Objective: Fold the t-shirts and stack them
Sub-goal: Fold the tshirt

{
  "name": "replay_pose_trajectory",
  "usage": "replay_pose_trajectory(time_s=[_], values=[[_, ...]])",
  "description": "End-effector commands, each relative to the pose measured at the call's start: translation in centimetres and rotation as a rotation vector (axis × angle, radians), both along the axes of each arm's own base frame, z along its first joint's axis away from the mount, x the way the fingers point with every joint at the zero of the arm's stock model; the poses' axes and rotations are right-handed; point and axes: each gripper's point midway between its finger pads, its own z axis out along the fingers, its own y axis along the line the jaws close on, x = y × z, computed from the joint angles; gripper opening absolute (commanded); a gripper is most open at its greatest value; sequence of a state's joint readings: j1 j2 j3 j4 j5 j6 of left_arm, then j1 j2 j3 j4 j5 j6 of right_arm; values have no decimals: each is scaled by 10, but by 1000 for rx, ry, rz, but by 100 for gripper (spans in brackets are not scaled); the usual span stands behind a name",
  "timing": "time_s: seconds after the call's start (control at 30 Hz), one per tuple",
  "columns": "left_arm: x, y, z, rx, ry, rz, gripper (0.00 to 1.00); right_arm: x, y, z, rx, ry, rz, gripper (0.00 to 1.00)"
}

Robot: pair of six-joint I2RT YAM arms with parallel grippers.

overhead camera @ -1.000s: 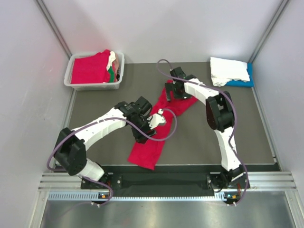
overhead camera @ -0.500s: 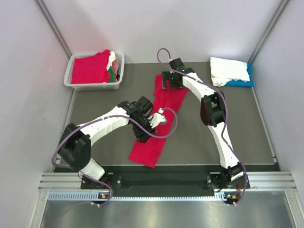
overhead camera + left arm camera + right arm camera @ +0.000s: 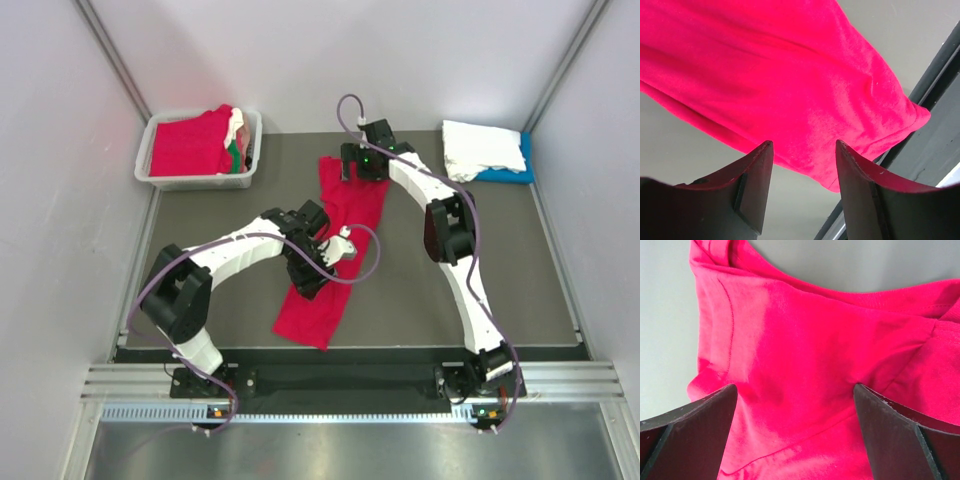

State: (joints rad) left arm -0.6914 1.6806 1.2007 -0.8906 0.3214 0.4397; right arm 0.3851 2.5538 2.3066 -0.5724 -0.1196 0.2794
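at 10 o'clock on the grey table (image 3: pixel 420 290), a pale tub (image 3: pixel 195 182) is holding bunched red shirts (image 3: pixel 185 148). near the centre, the left gripper (image 3: pixel 803 150) is hovering with its fingers apart, clasping nothing, above a red t-shirt (image 3: pixel 345 205) that is lying stretched in a long strip from 12 toward 7 o'clock. at the strip's 12 o'clock end, the right gripper (image 3: pixel 795 400) is standing spread wide over the cloth. at 2 o'clock, a folded white t-shirt (image 3: pixel 483 148) is lying on a blue t-shirt (image 3: pixel 520 172).
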Motion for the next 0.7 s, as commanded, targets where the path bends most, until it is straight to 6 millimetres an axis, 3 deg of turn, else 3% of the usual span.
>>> replay_pose_trajectory(time_s=[0.0, 0.2, 0.27, 0.3, 0.37, 0.4, 0.47, 0.5, 0.53, 0.57, 0.67], values=[[5, -13, 14, -69, -10, -19, 57, 14, 7, 35, 61, -96, 28, 100], [6, -18, 25, -92, -1, -27, 57, -3, 7, 50, 55, -95, 76, 100], [4, -14, 29, -81, 0, -40, 57, -17, 11, 49, 31, -75, 107, 99], [4, -14, 34, -84, -8, -44, 57, -22, 8, 66, 8, -100, 102, 100], [4, -10, 42, -86, -29, -48, 57, -39, 11, 69, -57, -115, 128, 100], [5, -9, 44, -85, -37, -46, 57, -42, 6, 94, -85, -166, 109, 100], [7, -7, 50, -91, -61, -40, 57, -57, 8, 102, -128, -172, 125, 100], [8, -5, 51, -94, -58, -35, 57, -61, 5, 120, -144, -205, 106, 100], [8, -5, 52, -96, -57, -34, 57, -67, 4, 121, -155, -206, 112, 100], [6, -3, 50, -91, -48, -34, 57, -71, 7, 134, -157, -233, 119, 100], [2, 0, 43, -81, -30, -34, 57, -70, 6, 149, -191, -274, 125, 99]])
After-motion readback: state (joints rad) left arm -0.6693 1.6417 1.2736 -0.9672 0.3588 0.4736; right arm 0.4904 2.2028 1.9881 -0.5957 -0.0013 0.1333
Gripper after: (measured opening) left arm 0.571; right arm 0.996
